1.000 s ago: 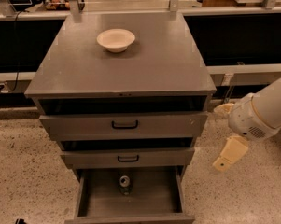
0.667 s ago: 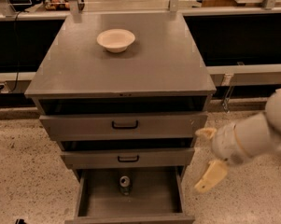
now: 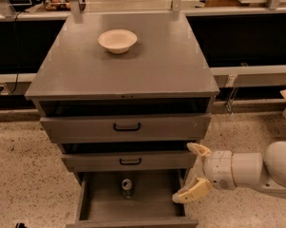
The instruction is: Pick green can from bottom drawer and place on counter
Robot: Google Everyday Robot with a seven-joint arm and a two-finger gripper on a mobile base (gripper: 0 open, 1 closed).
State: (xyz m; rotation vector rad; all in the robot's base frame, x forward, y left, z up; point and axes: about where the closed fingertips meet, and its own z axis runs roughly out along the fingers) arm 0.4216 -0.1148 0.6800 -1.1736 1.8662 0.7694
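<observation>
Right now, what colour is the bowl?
The bowl is cream-white, camera view; the gripper is open beside the bottom drawer.

Soft overhead light falls evenly on the counter [image 3: 147, 70], the drawer gaps [image 3: 123, 107] sit in deep shadow, and the pale gripper [image 3: 195, 173] at five o'clock looks bright.

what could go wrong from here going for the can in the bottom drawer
The gripper, fingers open, sits at the right wall of the bottom drawer, so it may clip that wall moving in. The green can stands close under the middle drawer, so a reach from above may strike that drawer's front or tip the can.
</observation>
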